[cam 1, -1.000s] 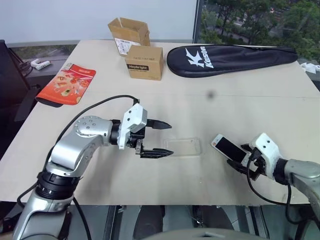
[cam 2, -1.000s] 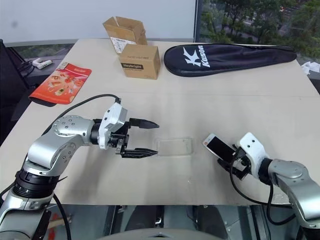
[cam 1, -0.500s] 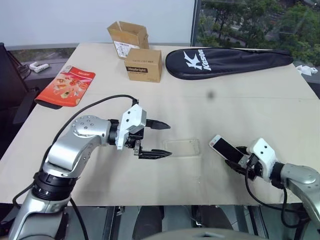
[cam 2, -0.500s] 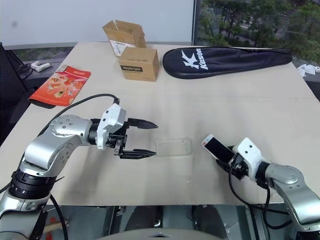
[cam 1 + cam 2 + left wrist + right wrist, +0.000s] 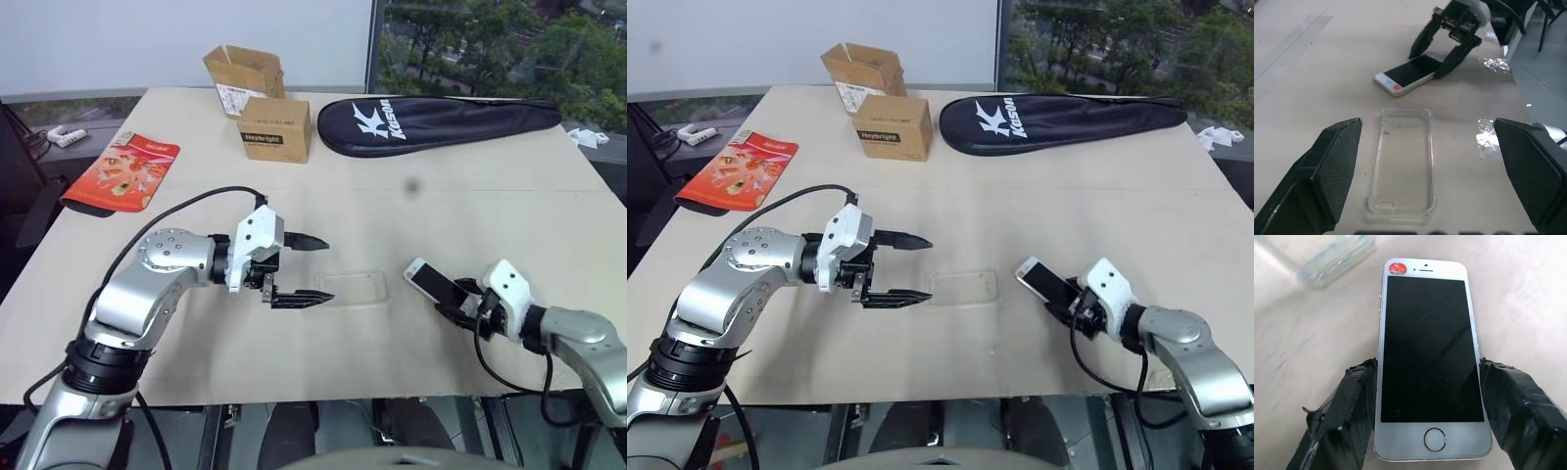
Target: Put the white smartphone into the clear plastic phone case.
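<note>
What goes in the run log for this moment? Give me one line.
right gripper: shut on white smartphone, screen up | left gripper: open, empty, beside clear plastic phone case | case: empty on table

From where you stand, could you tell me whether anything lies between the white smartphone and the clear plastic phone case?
Nothing visible does. The white smartphone, gripped at its sides by the right gripper, faces the clear plastic phone case across bare tabletop. The open left gripper straddles the case's far end, not that gap.

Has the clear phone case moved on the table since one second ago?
No. The clear phone case keeps the same spacing from the brown Heybright box; only the whole view has shifted.
</note>
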Tool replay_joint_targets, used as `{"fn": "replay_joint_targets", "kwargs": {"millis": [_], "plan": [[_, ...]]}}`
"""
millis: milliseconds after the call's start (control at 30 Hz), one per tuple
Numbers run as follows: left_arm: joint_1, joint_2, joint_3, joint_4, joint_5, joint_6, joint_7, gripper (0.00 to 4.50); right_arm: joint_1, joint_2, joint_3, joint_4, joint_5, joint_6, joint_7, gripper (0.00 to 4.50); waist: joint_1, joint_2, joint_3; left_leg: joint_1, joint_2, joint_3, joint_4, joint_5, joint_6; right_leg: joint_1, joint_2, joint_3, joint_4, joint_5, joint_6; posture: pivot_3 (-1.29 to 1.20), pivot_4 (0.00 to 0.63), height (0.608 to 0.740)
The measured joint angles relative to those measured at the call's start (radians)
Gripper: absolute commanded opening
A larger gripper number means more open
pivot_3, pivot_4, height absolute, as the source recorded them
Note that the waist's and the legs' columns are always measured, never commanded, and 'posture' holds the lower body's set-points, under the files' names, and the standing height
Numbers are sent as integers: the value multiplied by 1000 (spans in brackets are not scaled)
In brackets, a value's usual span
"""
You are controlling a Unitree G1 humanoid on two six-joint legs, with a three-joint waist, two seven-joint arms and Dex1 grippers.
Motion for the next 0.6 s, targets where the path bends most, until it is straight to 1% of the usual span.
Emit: {"fn": "replay_joint_targets", "kwargs": {"millis": [33, 133, 367, 467, 500, 533, 600], "plan": [[-1, -6, 0, 8, 3, -9, 8, 4500, -48, 4, 1, 4, 7, 0, 6, 2802, 1, 3, 2, -1, 0, 0, 0, 0, 0, -1, 0, 0, 0, 0, 0, 0, 150, 732], [-10, -17, 0, 22, 15, -21, 21, 4500, -140, 3, 0, 4, 15, -3, 16, 2802, 8, 4, 2, -3, 0, -1, -2, 0, 0, -2, 1, -1, 0, 0, 0, 0, 150, 732], [-25, -21, 1, 35, 33, -39, 31, 4500, -214, -1, 46, 17, 18, -7, 79, 2802, 14, 5, 3, -10, 0, -2, -2, 0, 0, -9, 1, -2, -1, 1, 3, 0, 150, 732], [-23, -19, 3, 36, 35, -39, 31, 4500, -192, -27, 47, 59, 15, -18, 101, 3659, 19, 6, 4, -14, -1, -2, -1, 0, 0, -12, 0, -2, -1, 1, 3, 0, 150, 732], [-23, -19, 5, 36, 35, -39, 31, 4500, -178, -25, 40, 74, 15, -20, 98, 4138, 21, 6, 4, -16, -1, -2, -1, 0, 0, -13, 0, -3, 0, 1, 3, 0, 150, 732], [-22, -19, 8, 36, 35, -39, 31, 4500, -157, -15, 29, 91, 16, -22, 94, 4430, 23, 6, 4, -17, -1, -2, 0, 0, 0, -15, 0, -2, 0, 1, 3, 0, 150, 732], [-20, -18, 10, 36, 35, -39, 31, 4500, -113, 2, 20, 118, 17, -39, 84, 4430, 26, 6, 4, -17, -1, -2, 0, 0, 0, -15, 0, -2, 1, 1, 3, 0, 150, 732]]}}
